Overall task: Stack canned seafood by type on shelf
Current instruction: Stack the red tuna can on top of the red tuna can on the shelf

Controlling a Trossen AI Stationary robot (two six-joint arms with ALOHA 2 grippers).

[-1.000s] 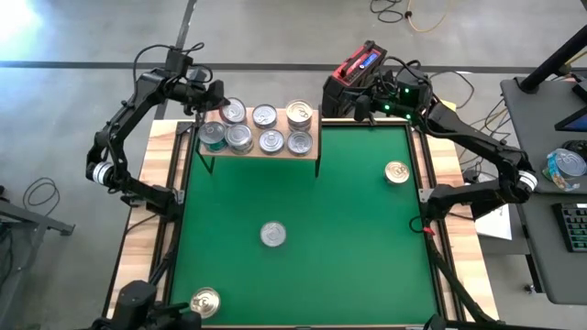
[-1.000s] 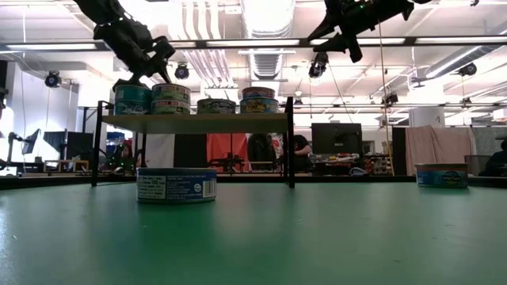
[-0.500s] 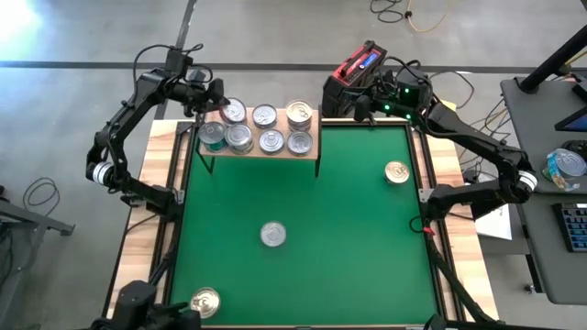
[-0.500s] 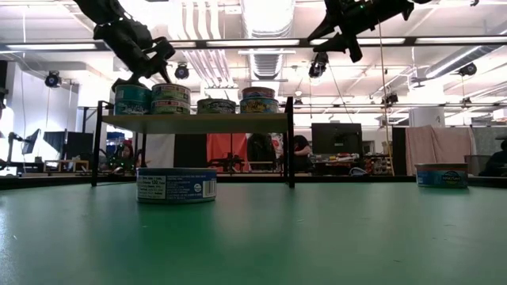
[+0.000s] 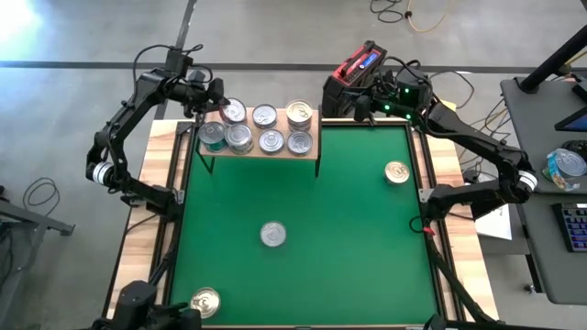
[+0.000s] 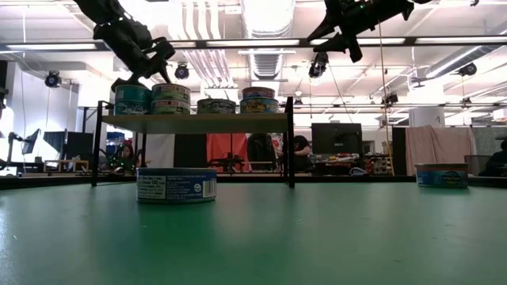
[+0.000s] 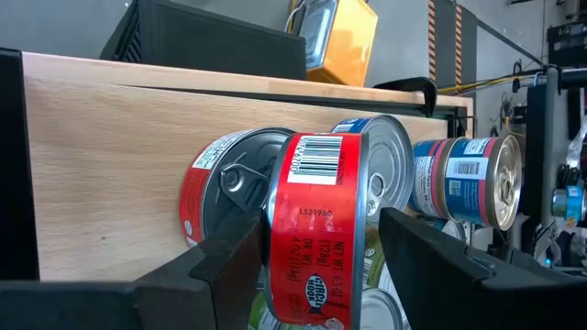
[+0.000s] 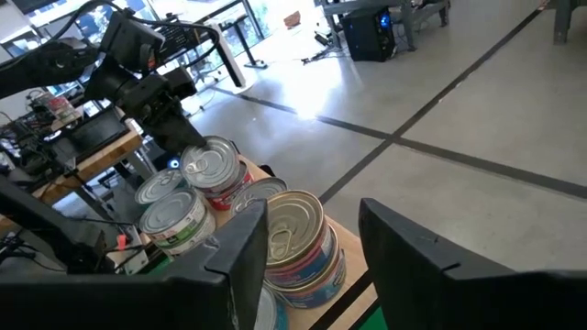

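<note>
The left gripper (image 5: pixel 213 94) is hanging over the shelf's (image 5: pixel 312 129) far-left corner, fingers closed on the top red tin (image 7: pixel 316 243), holding it. More than seven tins are sitting on the shelf. Three more tins are lying on the green mat (image 5: pixel 348 229). The right gripper (image 5: pixel 359 108) is waiting far right, fingers parted, holding nothing.

Overhead down, low level, wrists near shelf (image 5: pixel 261 128)
</note>
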